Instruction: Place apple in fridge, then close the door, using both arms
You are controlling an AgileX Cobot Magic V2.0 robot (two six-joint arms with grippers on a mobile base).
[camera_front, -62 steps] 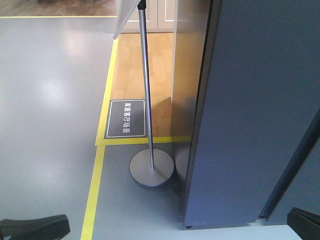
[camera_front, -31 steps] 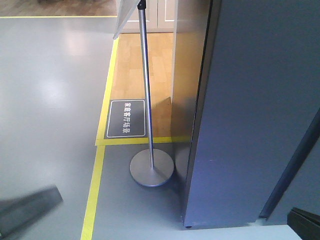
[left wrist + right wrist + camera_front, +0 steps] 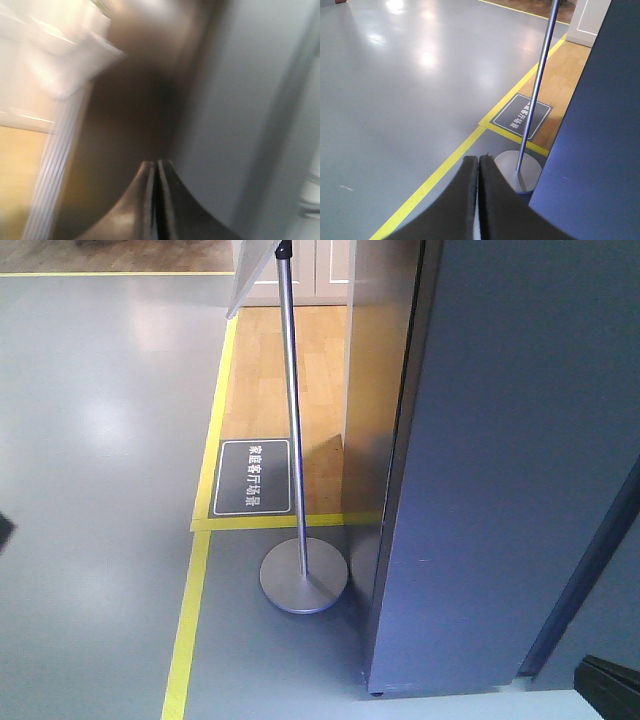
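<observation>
The apple is out of view. The fridge [image 3: 510, 460] fills the right of the front view as a tall dark grey panel; I cannot tell which part is the door. In the blurred left wrist view my left gripper [image 3: 156, 163] is shut with nothing between its fingers, facing a dark surface and a grey panel [image 3: 235, 100]. Only a dark sliver of the left arm [image 3: 4, 530] shows at the front view's left edge. My right gripper [image 3: 479, 158] is shut and empty above the floor, in front of the fridge. Its dark tip [image 3: 606, 686] shows at the front view's bottom right corner.
A sign stand with a metal pole [image 3: 292, 410] and round base [image 3: 303, 578] is just left of the fridge. Yellow floor tape [image 3: 190, 620] borders a wooden floor patch [image 3: 285, 370] with a dark floor label [image 3: 252, 477]. Grey floor [image 3: 90, 440] spreads to the left.
My left gripper has risen from the bottom left corner of the front view and left it almost entirely at the left edge. The right gripper's tip has stayed put.
</observation>
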